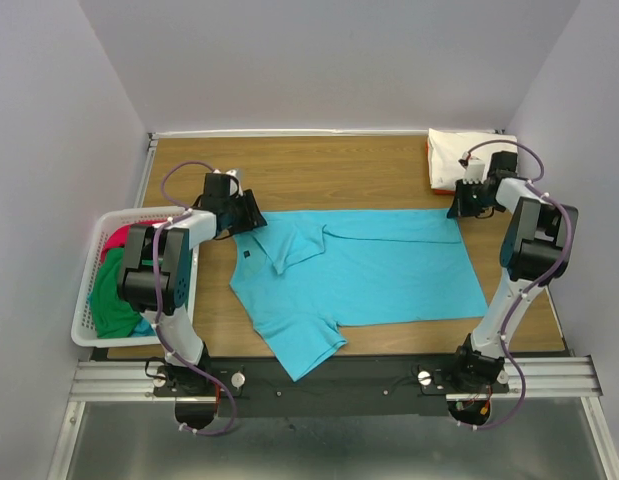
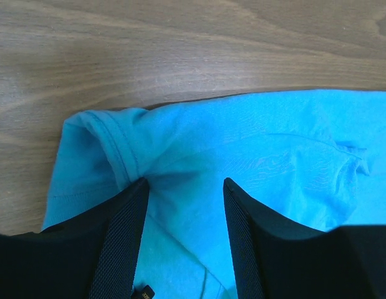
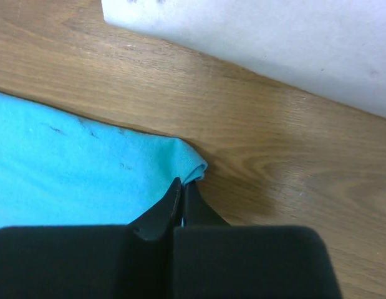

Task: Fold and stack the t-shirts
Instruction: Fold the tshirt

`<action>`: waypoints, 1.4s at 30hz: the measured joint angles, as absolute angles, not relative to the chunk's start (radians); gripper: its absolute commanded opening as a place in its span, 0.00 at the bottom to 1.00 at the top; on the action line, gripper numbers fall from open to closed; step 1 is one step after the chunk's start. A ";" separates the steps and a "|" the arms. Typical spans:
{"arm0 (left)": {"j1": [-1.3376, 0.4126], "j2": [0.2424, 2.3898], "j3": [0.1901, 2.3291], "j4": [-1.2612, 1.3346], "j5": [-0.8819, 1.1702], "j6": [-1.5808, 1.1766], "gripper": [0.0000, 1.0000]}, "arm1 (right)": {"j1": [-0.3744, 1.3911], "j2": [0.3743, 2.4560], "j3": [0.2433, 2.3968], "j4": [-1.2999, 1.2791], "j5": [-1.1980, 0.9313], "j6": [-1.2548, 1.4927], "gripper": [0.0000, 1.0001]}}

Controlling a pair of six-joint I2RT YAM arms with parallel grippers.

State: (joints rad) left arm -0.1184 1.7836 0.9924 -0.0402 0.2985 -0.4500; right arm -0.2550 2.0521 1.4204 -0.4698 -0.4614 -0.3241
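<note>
Overhead and wrist views, read left to right.

A white lattice basket stands at the left edge of the table. It holds 3 crumpled cloths: a red t-shirt at the far end, a green t-shirt in the middle, and a turquoise cloth at the near end.

Just right of the basket, the left gripper is down at the far-left corner of the turquoise t-shirt. In its wrist view the 2 fingers stand apart, with blue cloth lying in the gap between them. A stitched sleeve hem curls just ahead of the left finger.

The turquoise t-shirt lies spread across the middle of the table, mostly flat. Its collar end is toward the left arm and its hem toward the right arm. 1 sleeve juts toward the near edge, and a fold creases the cloth near the collar.

At the shirt's far-right corner, the right gripper has its fingers pressed together. They pinch the corner of the blue cloth, which bunches slightly at the tips.

In the far-right corner of the table, apart from the spread shirt, sits a folded cream-white t-shirt. It rests on a folded orange t-shirt, of which only the left edge shows.
</note>
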 measured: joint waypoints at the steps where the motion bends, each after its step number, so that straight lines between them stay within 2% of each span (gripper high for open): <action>1: -0.115 1.787 0.997 -0.041 0.301 -0.450 0.59 | -0.254 2.052 1.420 -0.471 -0.461 -0.325 0.00; 6: -0.105 1.800 1.021 -0.057 0.303 -0.449 0.59 | -0.250 2.026 1.438 -0.496 -0.453 -0.326 0.00; 17: -0.099 1.882 1.150 -0.109 0.301 -0.436 0.57 | -0.248 1.924 1.705 -0.498 -0.454 -0.311 0.00; 26: -0.097 2.013 1.307 -0.123 0.320 -0.436 0.55 | -0.233 2.065 1.896 -0.493 -0.440 -0.302 0.01; 28: -0.097 2.020 1.322 -0.125 0.320 -0.435 0.55 | -0.228 2.104 1.925 -0.490 -0.419 -0.292 0.06; 29: -0.097 2.020 1.324 -0.128 0.319 -0.435 0.55 | -0.228 2.131 1.941 -0.490 -0.400 -0.285 0.26; 30: -0.097 2.019 1.326 -0.131 0.317 -0.433 0.56 | -0.224 2.149 1.954 -0.490 -0.374 -0.275 0.39; 33: -0.097 1.993 1.324 -0.138 0.300 -0.413 0.57 | -0.220 2.188 1.987 -0.486 -0.287 -0.250 0.62; 37: -0.103 1.847 1.277 -0.137 0.293 -0.367 0.57 | -0.221 2.182 1.989 -0.485 -0.221 -0.245 0.68; 38: -0.107 1.789 1.251 -0.138 0.293 -0.355 0.57 | -0.221 2.174 1.983 -0.481 -0.220 -0.248 0.72; 42: -0.138 1.606 1.139 -0.114 0.293 -0.340 0.56 | -0.223 2.039 1.826 -0.465 -0.256 -0.306 0.73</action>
